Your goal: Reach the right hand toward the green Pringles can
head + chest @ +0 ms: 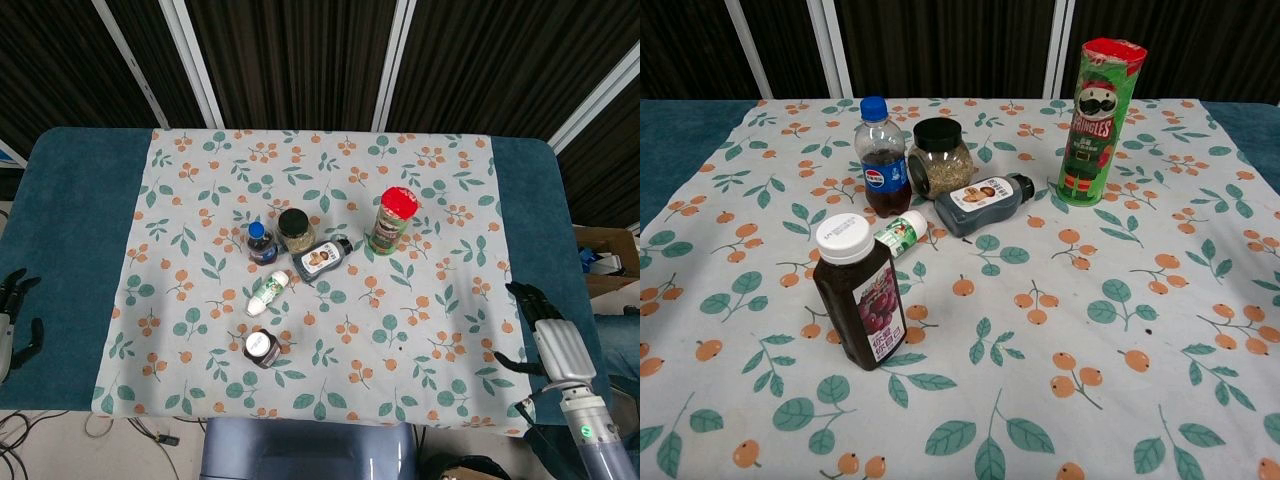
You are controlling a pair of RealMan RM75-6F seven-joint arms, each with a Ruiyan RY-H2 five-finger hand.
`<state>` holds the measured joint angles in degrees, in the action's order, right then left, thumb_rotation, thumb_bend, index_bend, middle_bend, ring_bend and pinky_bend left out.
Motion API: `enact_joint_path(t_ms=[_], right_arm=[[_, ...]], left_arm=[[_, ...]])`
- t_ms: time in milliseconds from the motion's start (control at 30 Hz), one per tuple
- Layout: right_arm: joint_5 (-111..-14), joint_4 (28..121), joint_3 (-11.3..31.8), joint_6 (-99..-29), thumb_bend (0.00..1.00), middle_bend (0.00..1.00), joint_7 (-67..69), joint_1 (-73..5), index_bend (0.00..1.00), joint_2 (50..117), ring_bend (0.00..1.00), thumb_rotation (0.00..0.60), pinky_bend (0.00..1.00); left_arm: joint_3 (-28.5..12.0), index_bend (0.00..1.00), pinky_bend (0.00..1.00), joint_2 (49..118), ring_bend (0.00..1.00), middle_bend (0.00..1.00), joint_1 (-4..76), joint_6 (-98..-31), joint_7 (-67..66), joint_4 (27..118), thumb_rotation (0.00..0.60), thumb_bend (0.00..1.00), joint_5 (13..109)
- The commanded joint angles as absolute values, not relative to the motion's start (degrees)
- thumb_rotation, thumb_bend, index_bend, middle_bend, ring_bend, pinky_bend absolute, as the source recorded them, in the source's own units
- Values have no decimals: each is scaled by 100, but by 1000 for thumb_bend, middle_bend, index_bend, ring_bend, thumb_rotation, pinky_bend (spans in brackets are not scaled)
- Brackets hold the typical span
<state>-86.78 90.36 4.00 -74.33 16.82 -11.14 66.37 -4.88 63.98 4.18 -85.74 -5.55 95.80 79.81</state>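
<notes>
The reach has hardly begun. The right hand [537, 318] sits low at the near right edge of the counter [80, 220], with its dark fingers spread apart and nothing in them. The tall green Pringles can with a red lid [392, 220] stands upright on the far right part of the flowered cloth [440, 330], well apart from that hand. So almost the whole way is left to go.

The left hand [14, 300] rests at the near left edge, fingers apart, holding nothing.

Other things sit in a bunch to the left of the can: a small cola bottle with a blue cap [882, 158], a glass jar with a black lid [941, 156], a dark sauce bottle lying on its side [982, 202], a little white and green bottle lying down [898, 236], and a dark juice bottle with a white cap [860, 293]. None of them seems to lie between the right hand and the can, so the path looks free over bare cloth.
</notes>
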Motion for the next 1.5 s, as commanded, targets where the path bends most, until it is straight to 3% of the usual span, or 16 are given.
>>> enact_joint_path(t_ms=[33, 333, 633, 1267, 1500], right_arm=[[-8392, 8765, 836, -6411, 212, 87, 3080, -1923, 59, 6503, 48, 600, 204], [-7606, 8114, 1427, -5074, 211, 87, 4518, -2862, 60, 6939, 48, 600, 204], [-6745, 7591, 1915, -4070, 212, 89, 4615, -3659, 62, 7519, 50, 600, 204], [-5613, 6103, 2189, -3584, 212, 120, 3238, -4774, 75, 9180, 82, 600, 203], [-5414, 5617, 2192, -3642, 246, 218, 2787, -4945, 142, 9613, 189, 600, 204]], left_arm=[[-507, 171, 63, 6395, 169, 81, 426, -8540, -534, 9609, 600, 544, 7929], [-537, 177, 64, 6357, 169, 81, 429, -8493, -317, 9688, 600, 544, 7883], [-547, 178, 64, 6329, 169, 81, 431, -8488, -246, 9708, 600, 544, 7887], [-573, 178, 64, 6299, 169, 80, 473, -8366, -264, 9737, 600, 544, 7753], [-627, 178, 64, 6280, 169, 80, 519, -8259, -246, 9745, 600, 544, 7609]])
